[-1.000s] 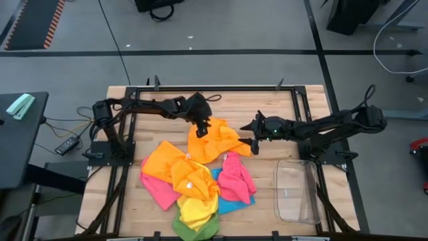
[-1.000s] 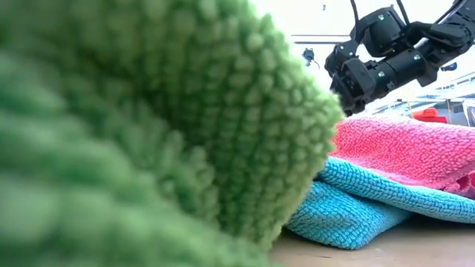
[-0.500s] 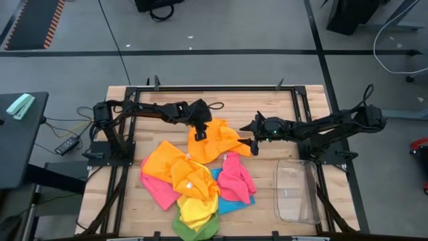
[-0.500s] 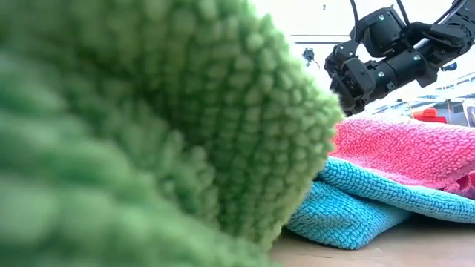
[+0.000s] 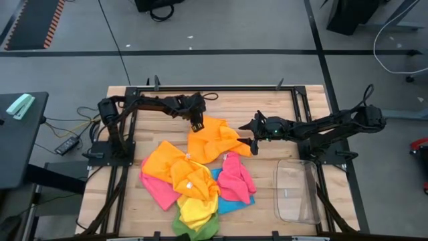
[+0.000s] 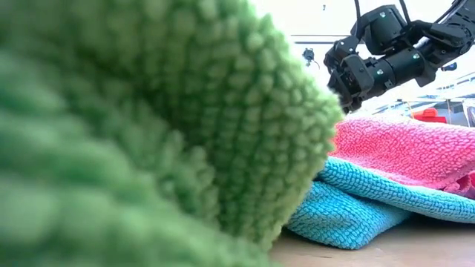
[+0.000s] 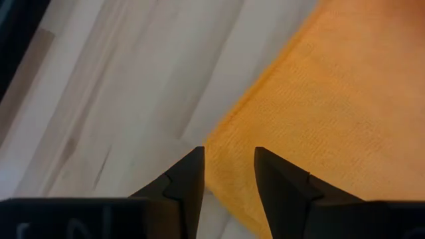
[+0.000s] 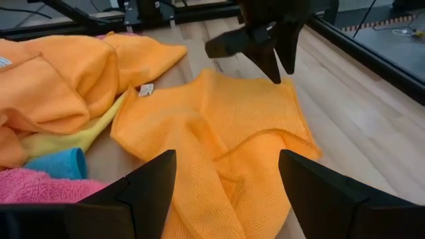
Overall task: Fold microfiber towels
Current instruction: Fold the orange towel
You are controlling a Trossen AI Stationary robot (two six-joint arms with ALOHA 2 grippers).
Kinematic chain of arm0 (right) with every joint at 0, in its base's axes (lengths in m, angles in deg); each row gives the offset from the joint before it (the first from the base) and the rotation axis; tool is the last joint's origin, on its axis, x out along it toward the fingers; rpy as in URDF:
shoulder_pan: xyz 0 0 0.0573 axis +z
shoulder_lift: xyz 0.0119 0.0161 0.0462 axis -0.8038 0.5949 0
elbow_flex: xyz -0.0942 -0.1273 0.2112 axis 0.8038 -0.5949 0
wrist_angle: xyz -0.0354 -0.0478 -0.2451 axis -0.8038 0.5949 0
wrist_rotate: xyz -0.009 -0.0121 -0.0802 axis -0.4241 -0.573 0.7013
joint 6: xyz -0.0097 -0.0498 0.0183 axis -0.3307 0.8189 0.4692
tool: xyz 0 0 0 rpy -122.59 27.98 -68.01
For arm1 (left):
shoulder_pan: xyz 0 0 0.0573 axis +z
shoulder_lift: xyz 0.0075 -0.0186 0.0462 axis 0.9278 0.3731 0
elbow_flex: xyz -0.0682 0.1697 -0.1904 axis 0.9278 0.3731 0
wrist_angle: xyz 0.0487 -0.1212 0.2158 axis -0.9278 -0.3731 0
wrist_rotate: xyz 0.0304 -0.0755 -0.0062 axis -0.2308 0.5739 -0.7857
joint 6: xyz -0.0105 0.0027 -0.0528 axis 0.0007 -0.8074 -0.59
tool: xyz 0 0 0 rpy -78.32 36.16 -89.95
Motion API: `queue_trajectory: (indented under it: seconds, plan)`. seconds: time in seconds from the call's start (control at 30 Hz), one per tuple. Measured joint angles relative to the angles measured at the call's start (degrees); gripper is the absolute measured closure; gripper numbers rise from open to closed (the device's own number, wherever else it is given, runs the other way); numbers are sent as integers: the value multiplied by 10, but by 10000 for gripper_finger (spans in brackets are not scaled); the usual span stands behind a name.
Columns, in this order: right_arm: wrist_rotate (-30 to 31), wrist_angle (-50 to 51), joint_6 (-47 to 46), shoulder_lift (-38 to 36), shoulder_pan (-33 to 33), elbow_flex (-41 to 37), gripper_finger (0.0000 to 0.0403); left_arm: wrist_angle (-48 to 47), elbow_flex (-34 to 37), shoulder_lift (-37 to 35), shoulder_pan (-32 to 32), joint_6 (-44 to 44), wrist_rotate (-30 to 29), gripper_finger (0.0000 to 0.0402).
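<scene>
An orange towel (image 5: pixel 217 142) lies crumpled but partly spread on the wooden table, far of a pile of more towels (image 5: pixel 194 187) in orange, pink, blue, yellow and green. My left gripper (image 5: pixel 196 125) points steeply down at the orange towel's far left corner (image 7: pixel 229 159). It is open, with one finger on either side of that corner. My right gripper (image 5: pixel 247 134) hangs wide open over the towel's right edge and touches nothing. In the right wrist view the orange towel (image 8: pixel 246 126) shows with my left gripper (image 8: pixel 282 72) at its far corner. My left gripper comes at the orange towel's far left corner (image 7: pixel 232 149) from above, slanting down, and the corner's tip lies in the gap between the two fingers (image 7: pixel 189 176). Whether the fingertips touch the cloth, I cannot tell. The towel lies crumpled on the table.
A clear plastic bin (image 5: pixel 297 191) stands at the near right. Bare wood (image 5: pixel 167 110) lies along the far edge and left of the orange towel. A black frame (image 5: pixel 200 88) runs round the table. In the low view a green towel (image 6: pixel 148 133) fills the foreground.
My left gripper has shifted a little toward the table's left edge and sunk, tipping more steeply downward, from above the orange towel to its far left corner. The towel has stayed in place.
</scene>
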Motion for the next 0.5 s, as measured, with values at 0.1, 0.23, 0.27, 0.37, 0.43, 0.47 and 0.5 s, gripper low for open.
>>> queue_trajectory:
  seconds: [0.1, 0.23, 0.27, 0.37, 0.43, 0.47, 0.5]
  plan:
    - [0, -2, 4, 0, 0, 0, 128, 0, -4, 3, 3, 12, -1, 232]
    - [-8, -5, 4, 0, 0, 0, 128, -10, -4, 11, 13, 15, 0, 207]
    - [-11, -6, 4, 0, 0, 0, 128, -16, -3, 11, 16, 18, 0, 202]
    - [-13, -6, 4, 0, 0, 0, 128, -13, -4, 20, 16, 29, 2, 195]
    - [-13, -6, 4, 0, 0, 0, 128, -9, -3, 26, 15, 35, 3, 195]
    - [-13, -6, 4, 0, 0, 0, 128, -4, -5, 28, 14, 40, 3, 197]
    - [-13, -6, 3, 0, 1, 0, 128, -5, -5, 28, 12, 44, 3, 202]
